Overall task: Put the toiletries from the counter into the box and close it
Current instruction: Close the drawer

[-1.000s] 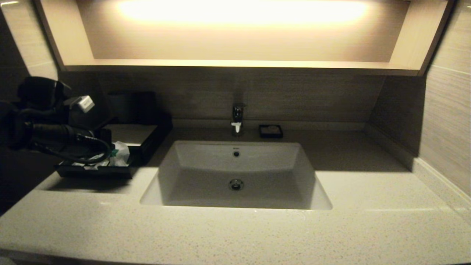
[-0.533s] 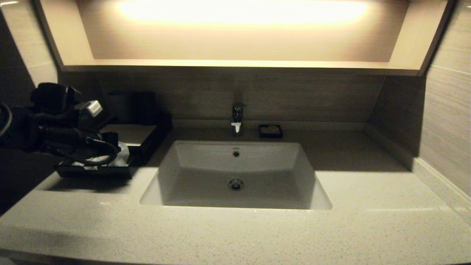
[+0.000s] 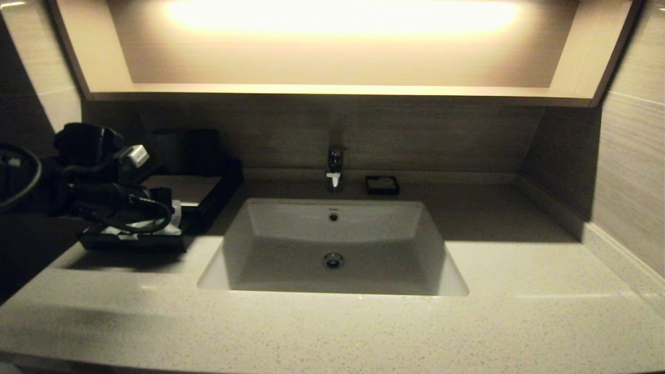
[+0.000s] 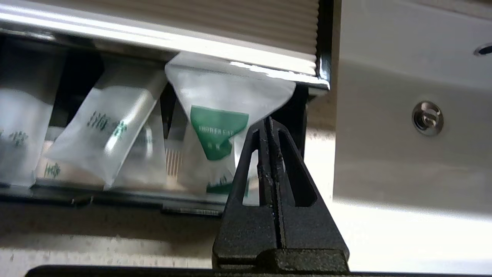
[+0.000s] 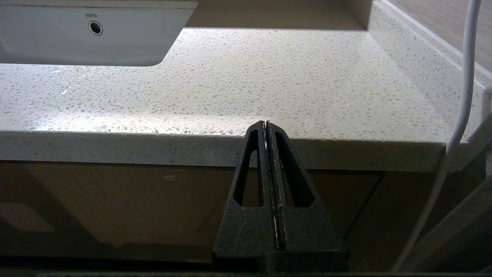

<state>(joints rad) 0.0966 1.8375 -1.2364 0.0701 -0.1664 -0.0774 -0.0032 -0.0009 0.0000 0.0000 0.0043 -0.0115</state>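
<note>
Left gripper (image 4: 268,123) sits at the open front drawer of the box (image 3: 179,189), back-left of the counter (image 3: 332,327) beside the basin (image 3: 332,249). Fingers pressed flat together, nothing pinched between them — the tips just touch the lower corner of a clear packet with a green label (image 4: 219,129). That packet stands tilted, its top edge wedged up against the lip of the box's pale top, so it sticks out where the drawer must slide. Likely reason for the clenched pose: a closed wedge works as a pusher, to poke the packet down flat before shutting the drawer.

Other clear packets (image 4: 103,134) lie inside the drawer beside it, leaning on each other; no toiletries show on the open counter. So loading looks done — closing is what remains.

Right gripper (image 5: 266,127) hangs parked above the counter's front edge, fingers clenched on nothing, well clear of the work.

Risk: the upright packet jamming the drawer.
</note>
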